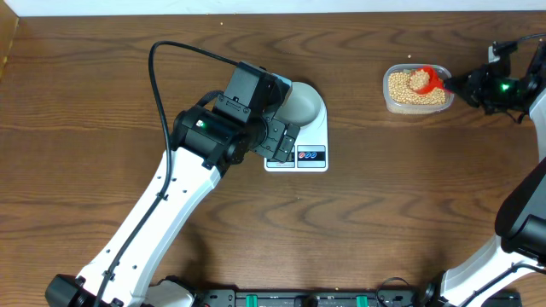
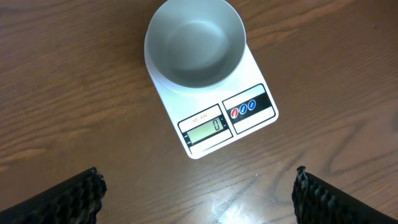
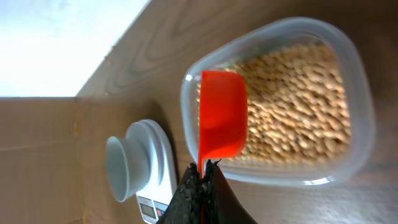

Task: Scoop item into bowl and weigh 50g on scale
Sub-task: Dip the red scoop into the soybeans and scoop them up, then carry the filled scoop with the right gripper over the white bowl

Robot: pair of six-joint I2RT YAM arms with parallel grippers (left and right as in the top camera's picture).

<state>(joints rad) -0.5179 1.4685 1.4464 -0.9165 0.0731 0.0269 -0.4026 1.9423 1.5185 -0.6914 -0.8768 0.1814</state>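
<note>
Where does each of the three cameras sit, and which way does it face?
Overhead: fixed above the table, looking straight down; both arms show, with the scale and tub.
Left wrist: above the scale, looking down at the empty bowl; open left gripper, fingers at the bottom corners.
Right wrist: looks along the shut right gripper holding the red scoop at the beans.
Shared: bowl and scale appear in all three.

Reaches from the near edge up and rightward with the left arm (image 1: 162, 200); points the left gripper (image 2: 199, 199) down at a slant, fingers (image 2: 78, 196) spread wide, gripping nothing; bends the right arm (image 1: 520, 222) up along the right edge, wrist turned inward; pinches the right gripper (image 3: 202, 177) tight on the thin handle of a red scoop (image 3: 222, 115).
</note>
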